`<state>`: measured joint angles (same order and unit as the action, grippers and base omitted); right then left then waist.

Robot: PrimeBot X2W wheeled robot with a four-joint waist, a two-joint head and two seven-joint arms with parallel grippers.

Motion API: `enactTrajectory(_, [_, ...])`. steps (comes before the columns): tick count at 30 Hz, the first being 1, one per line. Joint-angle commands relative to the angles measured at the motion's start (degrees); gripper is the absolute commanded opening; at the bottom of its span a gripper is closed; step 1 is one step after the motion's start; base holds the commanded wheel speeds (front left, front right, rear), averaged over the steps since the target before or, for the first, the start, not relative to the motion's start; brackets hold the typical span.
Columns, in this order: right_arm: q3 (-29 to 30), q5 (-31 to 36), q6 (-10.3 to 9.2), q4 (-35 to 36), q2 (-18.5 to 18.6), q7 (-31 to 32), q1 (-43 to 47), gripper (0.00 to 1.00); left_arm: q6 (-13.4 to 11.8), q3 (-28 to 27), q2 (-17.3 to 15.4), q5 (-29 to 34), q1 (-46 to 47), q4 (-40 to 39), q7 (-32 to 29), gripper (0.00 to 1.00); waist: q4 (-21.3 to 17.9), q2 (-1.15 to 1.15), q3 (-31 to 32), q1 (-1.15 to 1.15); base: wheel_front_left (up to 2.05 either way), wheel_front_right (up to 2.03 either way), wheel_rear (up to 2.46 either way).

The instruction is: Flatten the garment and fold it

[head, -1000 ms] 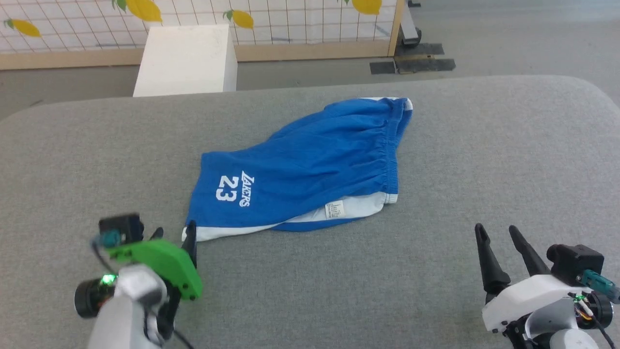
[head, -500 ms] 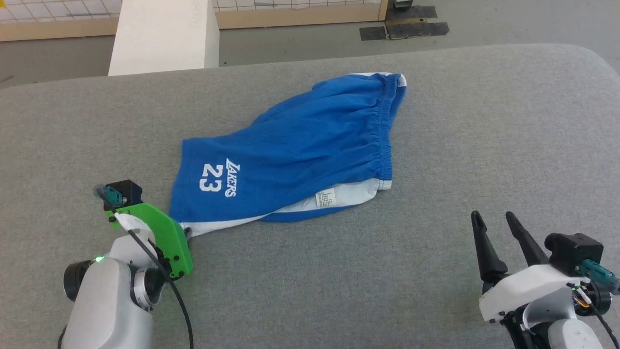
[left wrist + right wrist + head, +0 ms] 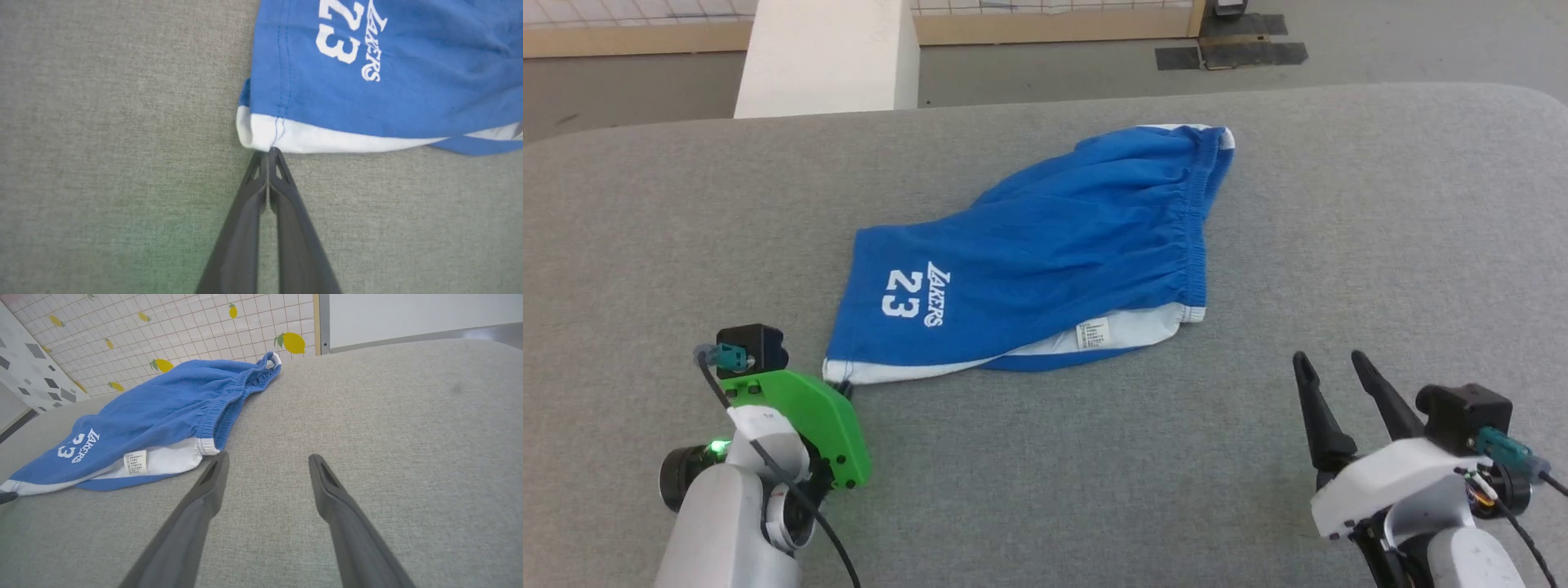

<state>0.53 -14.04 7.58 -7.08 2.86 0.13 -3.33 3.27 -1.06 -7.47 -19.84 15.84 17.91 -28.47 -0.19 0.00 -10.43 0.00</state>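
The royal blue shorts (image 3: 1045,245) lie half-folded and wrinkled on the grey padded table (image 3: 1380,245). The waistband is at the far right, and the "LAKERS 23" print (image 3: 916,296) is near the left hem. A white stripe and a small label (image 3: 1093,333) show along the near edge. My left gripper (image 3: 845,386) is shut, its tips pinching the white hem corner (image 3: 261,134) of the shorts (image 3: 367,94). My right gripper (image 3: 1328,359) stands open over bare table, near the waistband's white corner (image 3: 204,447).
A white box (image 3: 825,57) stands on the floor beyond the table's far edge, in front of a tiled partition with a wooden base. Black mats (image 3: 1229,53) lie on the floor at the back right. Bare grey table surrounds the shorts.
The head camera has tilted down and shifted. My left gripper went from open beside the hem corner to shut on it. The right gripper has hardly moved.
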Motion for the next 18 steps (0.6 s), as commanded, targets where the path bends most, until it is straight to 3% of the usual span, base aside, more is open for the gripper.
enactTrajectory(1, [-0.19, 0.23, -0.09, -0.02, 0.02, 0.4, -1.44, 1.0, 0.46, 0.09, 0.02, -0.29, -0.53, -0.21, 1.14, 0.0, 0.48, 0.0, 0.19, 0.0, 0.0, 0.0, 0.0])
enactTrajectory(7, [-1.19, 0.23, -0.09, 0.02, 0.02, 0.86, -2.37, 1.0, 0.36, -0.36, -0.13, -1.0, -0.6, -1.2, 2.9, 0.0, 0.48, 0.0, 0.13, 0.0, 0.0, 0.0, 0.0])
enactTrajectory(8, [-1.33, 0.15, -0.09, 0.01, 0.02, 0.84, -2.4, 1.0, 0.23, -0.47, -0.22, -1.13, -0.73, -1.49, 2.66, 0.18, 0.37, 0.0, 0.12, 0.0, 0.0, 0.0, 0.0])
enactTrajectory(9, [-1.42, 0.05, -0.09, 0.0, 0.02, 0.79, -2.35, 1.0, -0.06, -0.66, -0.4, -1.24, -0.97, -2.02, 2.23, 1.0, 0.26, 0.0, 0.08, 0.0, 0.0, 0.0, 0.0])
enactTrajectory(18, [-0.87, -0.19, -0.09, -0.09, 0.02, 0.37, -1.84, 1.0, -2.24, -1.21, -2.54, -0.42, -0.45, -6.04, -0.72, 1.0, -0.66, 0.0, -0.65, 0.0, 0.0, 0.0, 0.0])
